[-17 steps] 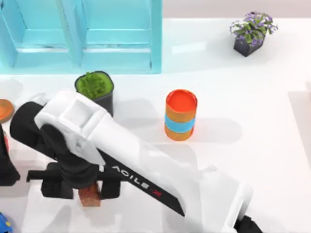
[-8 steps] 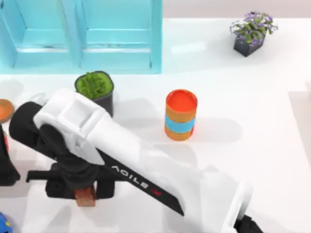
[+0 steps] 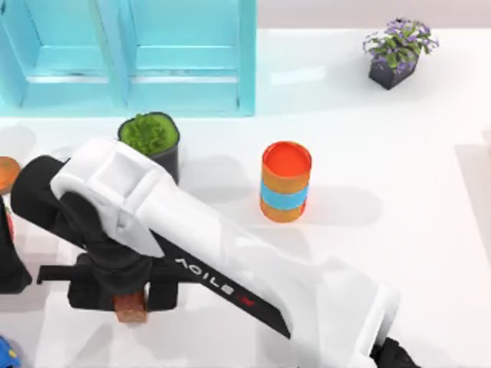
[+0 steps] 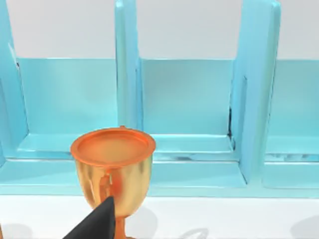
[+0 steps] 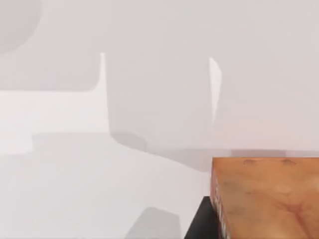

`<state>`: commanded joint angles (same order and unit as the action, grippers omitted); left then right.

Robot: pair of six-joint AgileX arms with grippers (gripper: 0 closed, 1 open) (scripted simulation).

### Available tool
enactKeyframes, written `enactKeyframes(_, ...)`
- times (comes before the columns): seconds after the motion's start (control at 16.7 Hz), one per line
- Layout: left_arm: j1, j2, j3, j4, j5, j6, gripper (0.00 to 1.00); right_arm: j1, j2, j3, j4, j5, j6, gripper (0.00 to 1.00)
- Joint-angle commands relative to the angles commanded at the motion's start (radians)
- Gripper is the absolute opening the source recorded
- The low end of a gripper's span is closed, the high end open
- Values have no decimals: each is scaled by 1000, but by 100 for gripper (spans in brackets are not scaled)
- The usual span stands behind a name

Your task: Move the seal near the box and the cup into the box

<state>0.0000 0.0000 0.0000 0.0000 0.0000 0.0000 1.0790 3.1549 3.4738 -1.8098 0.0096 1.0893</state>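
1. Far left of the table [image 3: 430, 230]: the left arm sits parked at the top view's left edge. Its wrist view shows one dark fingertip of the left gripper [image 4: 97, 224], so whether its fingers are apart or together cannot be told.
2. Just behind that arm stands an orange-gold goblet [image 4: 112, 169], upright, in front of the turquoise box.
3. At the bottom left corner a blue-patterned object [image 3: 6, 354] is cut off by the picture's edge; too little shows to name it.
4. Left front: the right arm reaches across from the lower right. The right gripper [image 3: 130, 295] holds the seal [image 3: 131, 307], a reddish-brown block, clamped between its dark fingers.
5. The seal lies well in front of the box, apart from it.
6. Left rear: the turquoise box [image 3: 130, 57], open and divided by upright walls.
7. Before the box stands a dark pot of green plant [image 3: 149, 142].
8. Centre: an orange cylinder with a blue band [image 3: 285, 182], upright.
9. Right rear: a potted purple-flowered plant [image 3: 397, 52].
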Motion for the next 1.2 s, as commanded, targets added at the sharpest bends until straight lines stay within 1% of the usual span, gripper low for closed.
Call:
enactKeyframes(0.18,0,0,0,0,0,0,100,-4,-95,-81,62,0,-14,0)
enactKeyframes(0.3,0,0,0,0,0,0,100,-9,-182,-182,114,-2,-21,0)
enactKeyframes(0.54,0,0,0,0,0,0,100,-32,-355,-443,207,-9,-32,0)
enactKeyframes(0.78,0,0,0,0,0,0,100,-60,-481,-701,258,-11,-50,0)
enactKeyframes(1.02,0,0,0,0,0,0,100,-68,-590,-1009,295,-11,-63,0)
enactKeyframes(1.2,0,0,0,0,0,0,100,-78,-716,-1231,355,-12,-78,0)
